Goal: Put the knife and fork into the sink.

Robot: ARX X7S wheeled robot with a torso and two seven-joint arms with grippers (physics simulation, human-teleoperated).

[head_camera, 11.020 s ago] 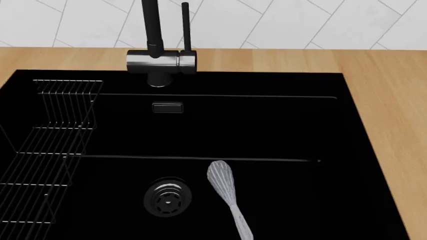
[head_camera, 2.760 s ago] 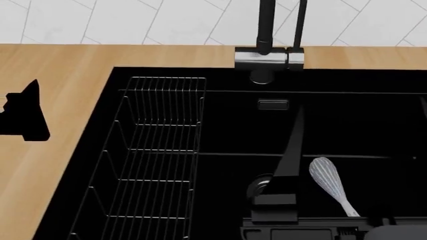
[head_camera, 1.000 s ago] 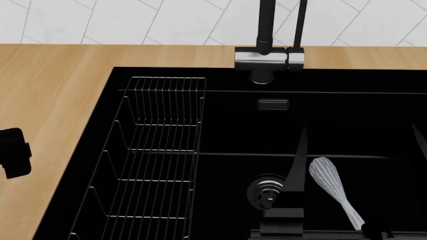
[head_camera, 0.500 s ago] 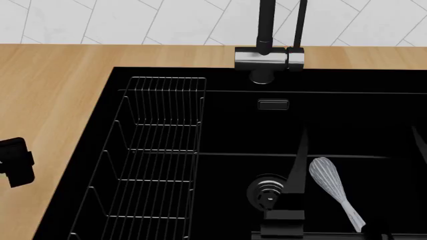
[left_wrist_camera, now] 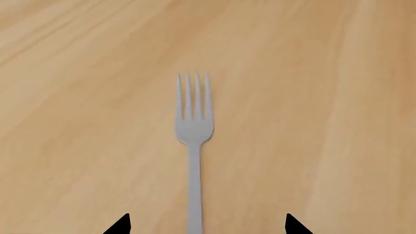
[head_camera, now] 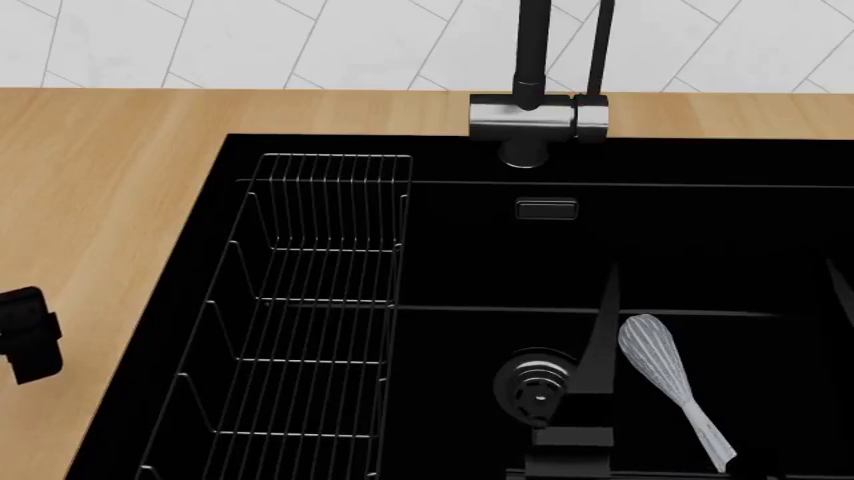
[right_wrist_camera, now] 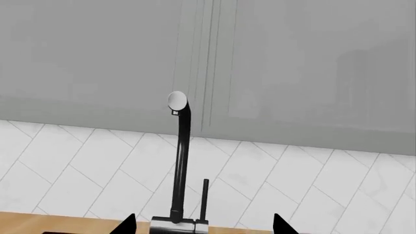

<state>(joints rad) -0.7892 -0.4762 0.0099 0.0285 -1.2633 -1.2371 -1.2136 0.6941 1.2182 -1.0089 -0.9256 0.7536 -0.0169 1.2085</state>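
Left hand (left_wrist_camera: 204,225) spread wide above the fork (left_wrist_camera: 194,146) lying flat on the wooden counter (left_wrist_camera: 338,97); right hand (right_wrist_camera: 204,225) also wide, empty

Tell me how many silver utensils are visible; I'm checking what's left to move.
2. The fork lies on the wooden counter between the left claw's tips; the whisk lies in the sink beside the drain. Others may be hidden.

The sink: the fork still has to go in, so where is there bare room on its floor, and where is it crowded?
The sink floor is bare behind the ridge, between the wire rack and faucet. It is crowded around the drain, where a dark arm and the silver whisk-like utensil sit. The fork lies on open wooden counter.
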